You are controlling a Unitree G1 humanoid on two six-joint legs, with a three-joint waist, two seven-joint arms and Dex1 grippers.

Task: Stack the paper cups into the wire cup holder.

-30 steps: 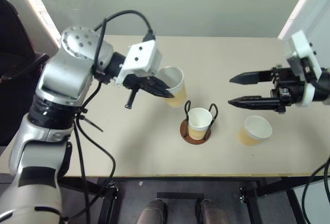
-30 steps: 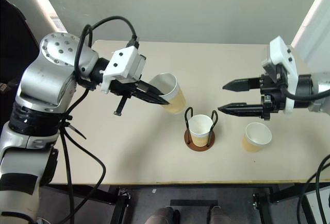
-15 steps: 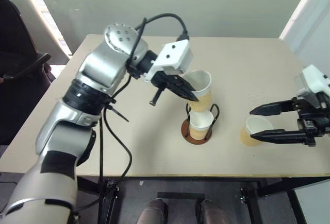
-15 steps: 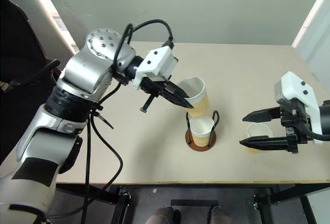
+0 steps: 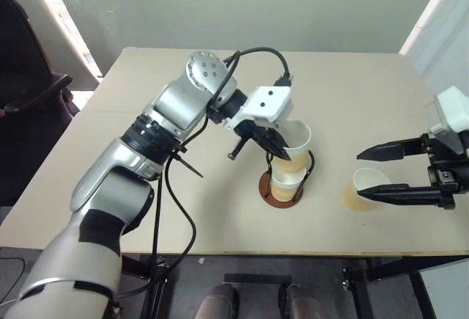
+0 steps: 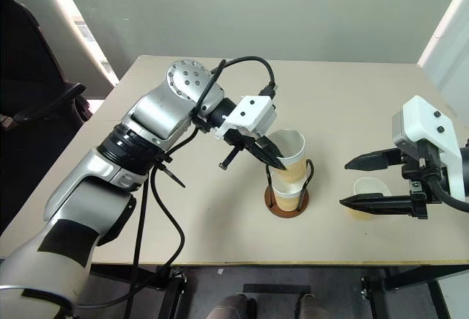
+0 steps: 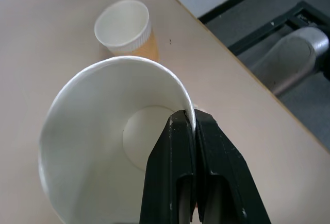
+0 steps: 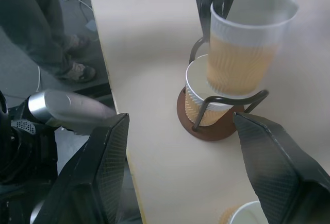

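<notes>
Here the left pincer (image 5: 282,145) is clamped on the white rim of a tan-yellow tapered paper cup (image 5: 296,148), one black finger inside the wall and one outside. That cup's foot sits in the mouth of a second tan-yellow paper cup (image 5: 285,182) already standing in the black-wire cup holder with its round reddish-brown base (image 5: 281,189), near the middle of the surface's (image 5: 146,136) front edge. The held cup's long axis leans a little, its mouth tipped toward the back right corner, so it is not quite in line with the upright cup below; to my eye it needs straightening and pushing down before letting go. The left arm reaches in from the left edge, its pincer slanting downward to the right. The right pincer (image 6: 363,181) hangs open by the right edge, fingers level and pointing left, above a third tan-yellow paper cup (image 6: 370,188) standing on the surface; it is plainly the nearer one to that cup.
</notes>
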